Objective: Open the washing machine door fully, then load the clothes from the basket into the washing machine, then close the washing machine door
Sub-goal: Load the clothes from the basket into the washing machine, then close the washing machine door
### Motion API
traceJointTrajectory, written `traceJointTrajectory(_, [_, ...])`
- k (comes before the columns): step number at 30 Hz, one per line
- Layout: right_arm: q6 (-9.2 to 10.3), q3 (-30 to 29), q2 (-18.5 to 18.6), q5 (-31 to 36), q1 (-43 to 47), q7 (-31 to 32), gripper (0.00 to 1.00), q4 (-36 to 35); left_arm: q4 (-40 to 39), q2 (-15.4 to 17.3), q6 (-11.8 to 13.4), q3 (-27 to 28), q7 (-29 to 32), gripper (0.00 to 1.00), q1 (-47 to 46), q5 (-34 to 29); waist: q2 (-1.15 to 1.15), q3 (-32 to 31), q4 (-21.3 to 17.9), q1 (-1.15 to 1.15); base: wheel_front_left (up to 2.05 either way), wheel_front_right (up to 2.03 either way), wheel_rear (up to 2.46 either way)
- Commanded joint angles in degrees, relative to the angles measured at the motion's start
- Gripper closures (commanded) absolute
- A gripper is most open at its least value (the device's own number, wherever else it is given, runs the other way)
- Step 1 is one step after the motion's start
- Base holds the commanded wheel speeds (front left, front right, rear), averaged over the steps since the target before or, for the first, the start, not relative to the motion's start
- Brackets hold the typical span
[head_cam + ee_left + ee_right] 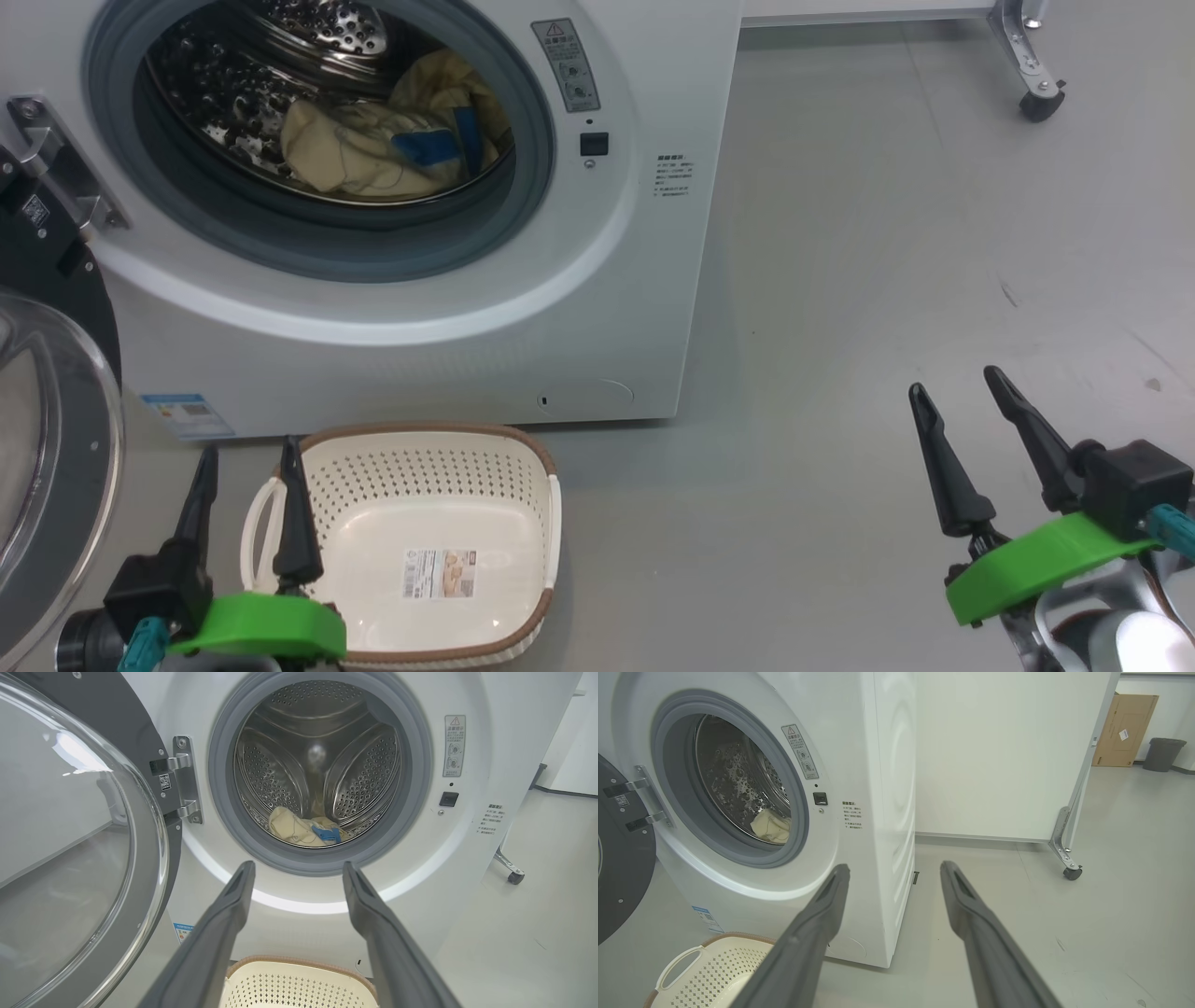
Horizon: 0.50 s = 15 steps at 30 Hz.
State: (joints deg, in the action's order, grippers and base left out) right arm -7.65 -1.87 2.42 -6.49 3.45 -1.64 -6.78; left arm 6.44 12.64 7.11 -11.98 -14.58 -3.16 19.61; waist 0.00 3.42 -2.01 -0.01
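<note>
1. Left tool (249, 450): its two long dark fingers are spread apart and hold nothing. The forearm lies low, fingers pointing forward over the left handle of the small cream perforated plastic basket (420, 467) with a brown woven-look rim.
2. Right tool (955, 381): fingers parted and empty, over bare grey floor (840, 280), well apart from the work and angled slightly left.
3. The basket stands on the floor just below the opening, which keeps the transfer path short. It holds no clothes.
4. The round, black-rimmed washing machine door (47, 439) with bulging clear glass is swung out left on its steel hinge (65, 168), clear of the opening.
5. The pale cream-yellow clothes (373, 149) with blue bands lie low in the perforated steel drum (280, 779) of the big white front-loading washing machine (607, 308). Loading appears complete and the door remains to be closed, probably by the left tool.
</note>
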Motion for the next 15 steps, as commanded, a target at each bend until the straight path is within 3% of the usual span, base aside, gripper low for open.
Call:
traceJointTrajectory(1, [0.16,0.92,0.45,-0.32,-1.37,0.27,0.0,-2.38,-2.18,1.35,0.36,2.02,0.03,0.0,-1.62,-0.47,0.0,0.02,-0.02,0.01,0.0,0.0,0.0])
traceJointTrajectory(15, [0.16,1.16,0.45,-0.93,-1.28,-0.11,0.0,-1.68,-2.51,1.44,1.06,0.98,1.21,0.0,-1.37,-0.37,0.0,-0.83,-0.46,0.01,0.0,0.0,0.0])
